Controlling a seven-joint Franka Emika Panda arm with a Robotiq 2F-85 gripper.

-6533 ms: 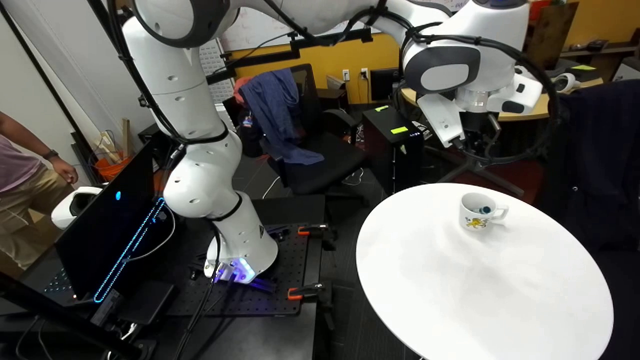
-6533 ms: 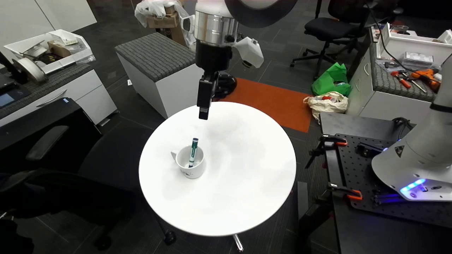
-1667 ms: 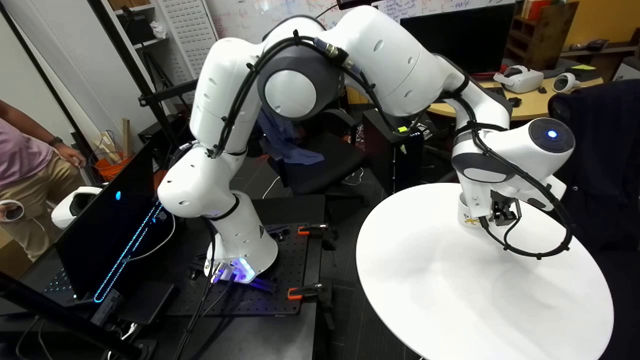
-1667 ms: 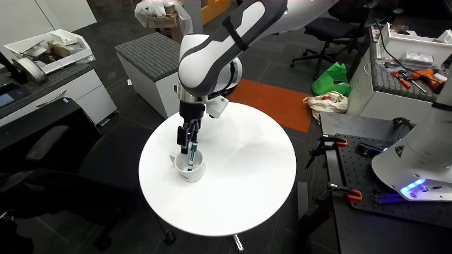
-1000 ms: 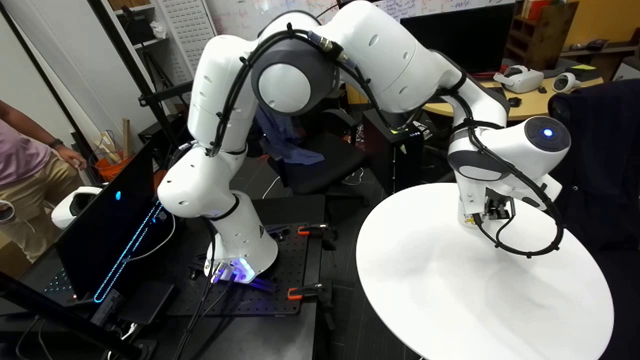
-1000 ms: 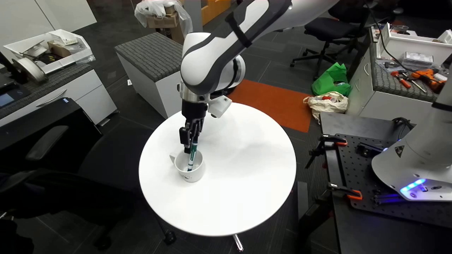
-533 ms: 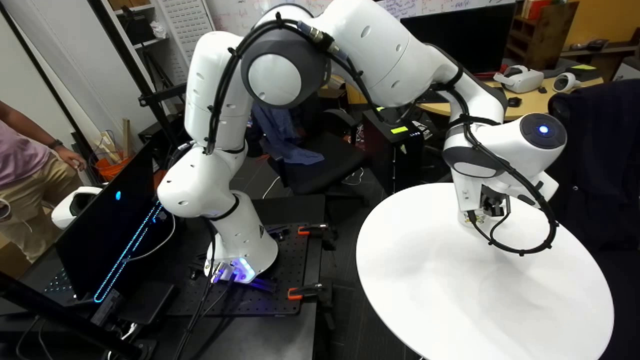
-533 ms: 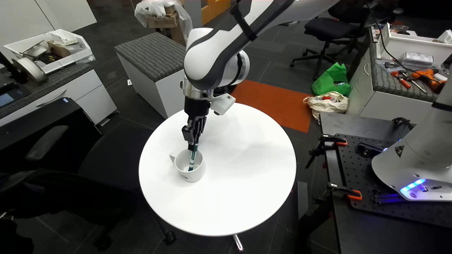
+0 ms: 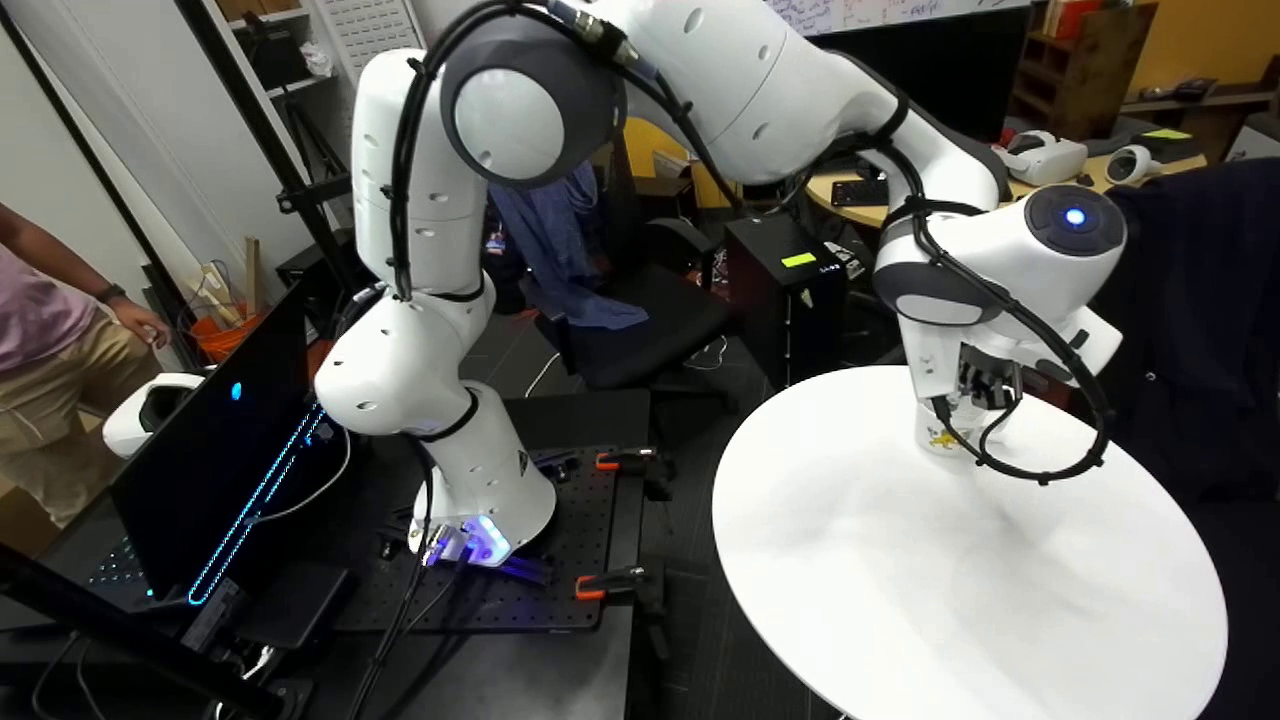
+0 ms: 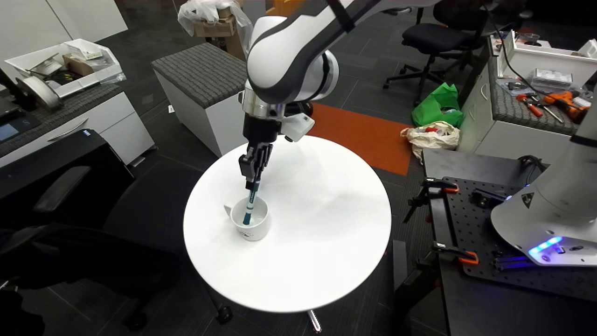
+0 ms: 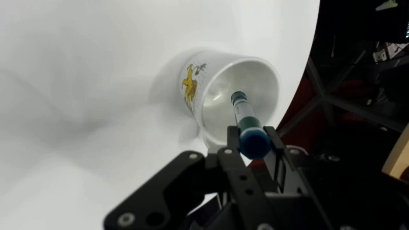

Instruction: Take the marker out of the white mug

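While gripper (image 11: 251,132) pinches marker (image 11: 248,122), cable loop (image 9: 1043,477) hangs nr mug (image 11: 220,84) on rd white table (image 10: 322,242); blk chair (image 10: 149,200) beside.

Mug (image 11: 209,72) glossy; marker (image 11: 247,118) smooth plastic; hand (image 11: 253,137) matt; tabletop (image 9: 960,580) smooth.

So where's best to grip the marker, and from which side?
I'd pinch the slim, tilted marker across its upper end, from above, as the gripper does now: that end clears the white mug, while the lower end shows within the rim.
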